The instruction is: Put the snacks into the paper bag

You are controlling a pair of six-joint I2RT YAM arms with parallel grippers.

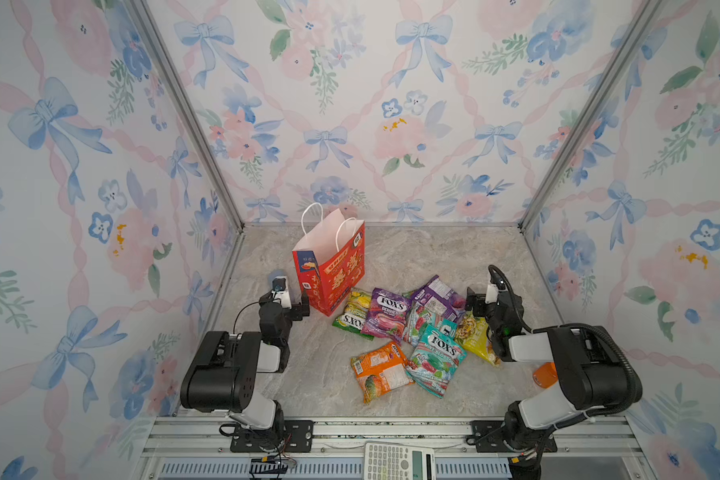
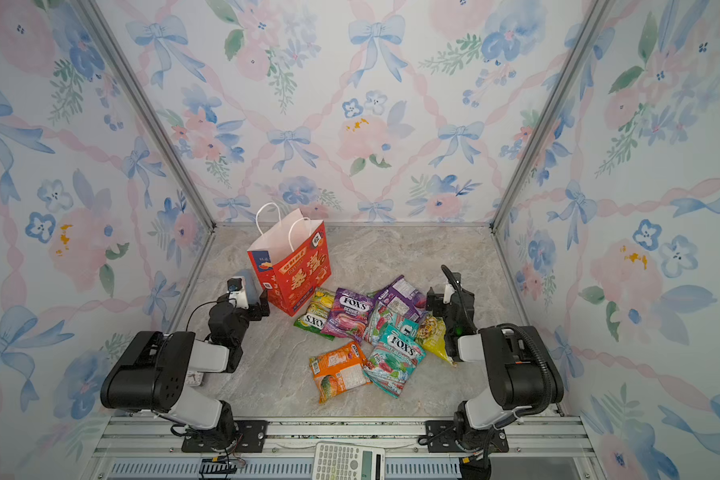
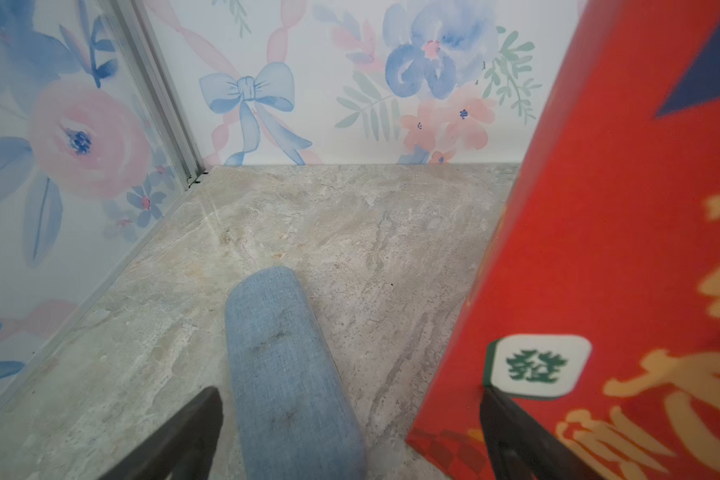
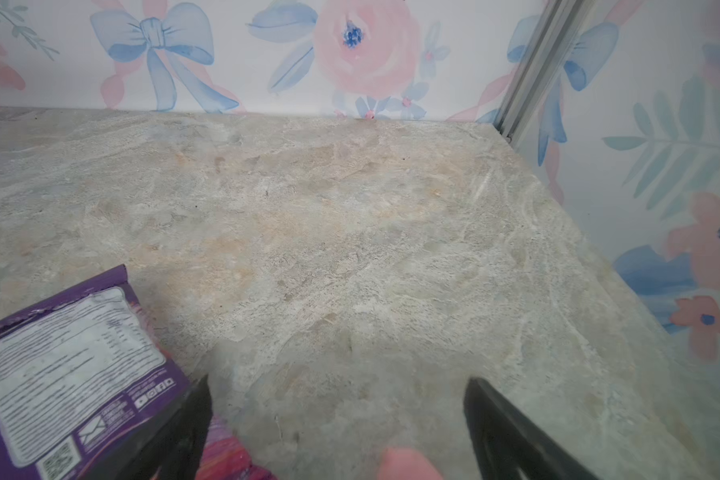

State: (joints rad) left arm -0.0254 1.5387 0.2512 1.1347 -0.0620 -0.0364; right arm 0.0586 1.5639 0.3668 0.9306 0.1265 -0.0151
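On your tabletop (image 1: pixel 308 386), snacks (image 1: pixel 408 328) heaped beside upright paper bag (image 1: pixel 333 266), left gripper (image 3: pixel 350 390) and right gripper (image 4: pixel 337 380) spread wide, seemingly empty.

About nine snacks (image 1: pixel 385 318) are lying in an overlapping heap, so the exact count is proving uncertain. One paper bag (image 1: pixel 337 274) is standing. One calculator (image 1: pixel 395 461), one orange bottle (image 1: pixel 544 374) and two arms (image 1: pixel 225 374) are also showing.

lab test booth: floral wallpaper panels (image 1: pixel 350 104) on aluminium frame (image 1: pixel 188 112), marble-look tabletop (image 1: pixel 433 257), robot arms (image 1: pixel 221 374) bolted to rail (image 1: pixel 391 430).
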